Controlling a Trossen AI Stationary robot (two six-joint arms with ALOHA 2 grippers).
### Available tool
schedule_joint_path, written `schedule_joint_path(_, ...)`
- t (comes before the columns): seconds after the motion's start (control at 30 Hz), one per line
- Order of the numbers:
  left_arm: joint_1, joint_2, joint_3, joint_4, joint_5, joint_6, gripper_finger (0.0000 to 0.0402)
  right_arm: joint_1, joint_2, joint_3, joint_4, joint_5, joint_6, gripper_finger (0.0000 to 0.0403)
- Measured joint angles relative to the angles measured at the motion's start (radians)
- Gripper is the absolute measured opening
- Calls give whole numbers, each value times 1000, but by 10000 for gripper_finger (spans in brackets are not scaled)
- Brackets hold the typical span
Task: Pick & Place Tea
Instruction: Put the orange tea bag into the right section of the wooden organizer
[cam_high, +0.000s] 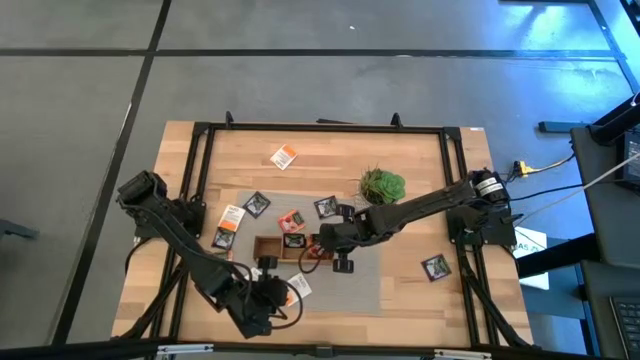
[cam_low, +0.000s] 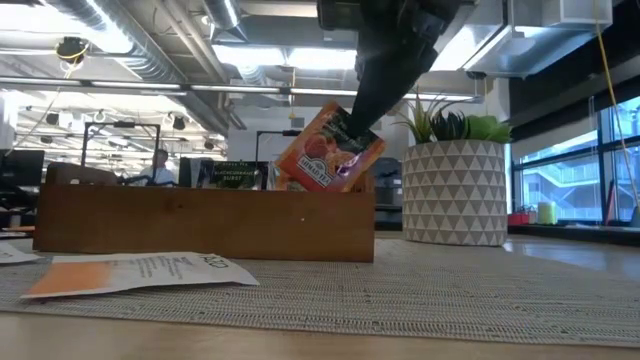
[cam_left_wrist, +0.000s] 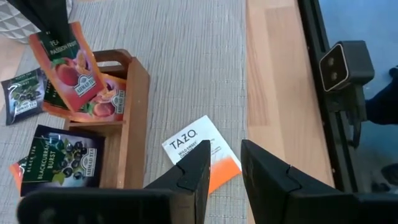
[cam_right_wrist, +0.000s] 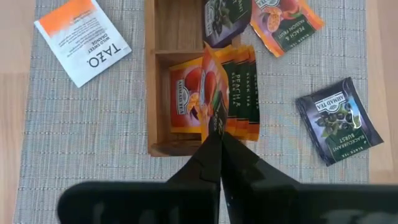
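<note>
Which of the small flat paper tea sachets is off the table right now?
The orange peach sachet, pinched by the right gripper above the wooden tray; the others lie on the table or sit in the tray.

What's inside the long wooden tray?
The wooden tray's end compartment holds orange peach sachets; the right gripper lowers another orange sachet. One compartment looks bare. Anything beneath the sachets is covered.
</note>
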Motion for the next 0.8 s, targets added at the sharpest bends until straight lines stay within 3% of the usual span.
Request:
schedule_joint_path(0.3, 0, 0, 0, 1, -7, -2, 86, 0, 0, 0, -1, -2, -84, 15)
schedule_joint_path(0.63, 0, 0, 0, 2, -7, -2, 86, 0, 0, 0, 16, 35, -76, 127)
schedule_joint_path(0.8, 0, 0, 0, 4, -7, -10, 86, 0, -6, 0, 12, 60, -12, 159)
